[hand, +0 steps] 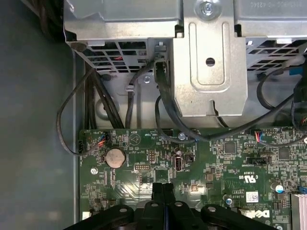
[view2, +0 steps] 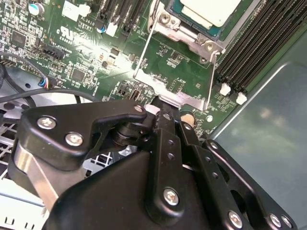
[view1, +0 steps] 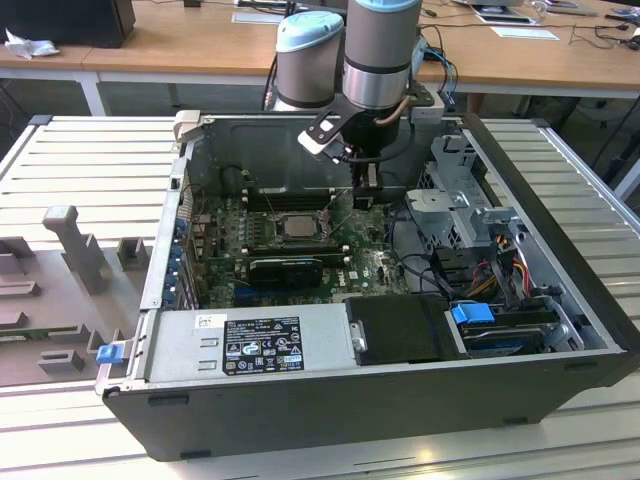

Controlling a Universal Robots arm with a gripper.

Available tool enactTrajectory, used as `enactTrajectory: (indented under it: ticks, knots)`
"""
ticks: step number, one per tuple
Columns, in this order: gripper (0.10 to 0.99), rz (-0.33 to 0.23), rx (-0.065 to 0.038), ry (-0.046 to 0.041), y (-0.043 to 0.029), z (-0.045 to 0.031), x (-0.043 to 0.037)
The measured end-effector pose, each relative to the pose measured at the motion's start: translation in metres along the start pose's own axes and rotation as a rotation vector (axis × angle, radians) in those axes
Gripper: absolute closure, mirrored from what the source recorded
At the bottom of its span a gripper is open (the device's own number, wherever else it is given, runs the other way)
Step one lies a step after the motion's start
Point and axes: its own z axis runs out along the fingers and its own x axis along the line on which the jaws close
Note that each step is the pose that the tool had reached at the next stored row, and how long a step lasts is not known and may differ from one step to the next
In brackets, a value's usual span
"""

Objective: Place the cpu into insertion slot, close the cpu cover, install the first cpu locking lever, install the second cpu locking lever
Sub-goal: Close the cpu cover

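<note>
The pincer [view2: 165, 106] is reaching down inside the open computer case [view1: 350, 405]. Its two black fingers [hand: 157, 191] are lying pressed together, and no gap is showing between them in either wrist view. In the second wrist view its tips are meeting the free edge of the cpu cover [view2: 182, 98]. I cannot tell whether that edge is being pinched between them.

The cover is standing swung open from the insertion slot [view2: 187, 33]. It is joined to the slot's frame on the side facing the pincer and is tilting toward the pincer. The green board [hand: 216, 163] is showing through its square window.

The cpu [view2: 211, 9] is sitting in the slot with its pale face up and nothing lying over it. Long black memory sockets [view2: 259, 43] are running just beside the slot.

In the exterior view the pincer is hanging near the slot, on the exterior view's right of it. Farther from the slot than the pincer, the first wrist view is showing a round coin battery [hand: 115, 157] on the board. Beyond the battery, black cables [hand: 67, 124] are looping up to a grey metal drive cage [hand: 211, 62]. The case is resting on a slatted metal table [view1: 580, 170].
</note>
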Motion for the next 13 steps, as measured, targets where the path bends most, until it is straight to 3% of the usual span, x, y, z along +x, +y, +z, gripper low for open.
enactTrajectory:
  ticks: [13]
  knots:
    - [0.980, 0.000, 0.000, 0.0000, -0.0067, -0.0003, -0.0002]
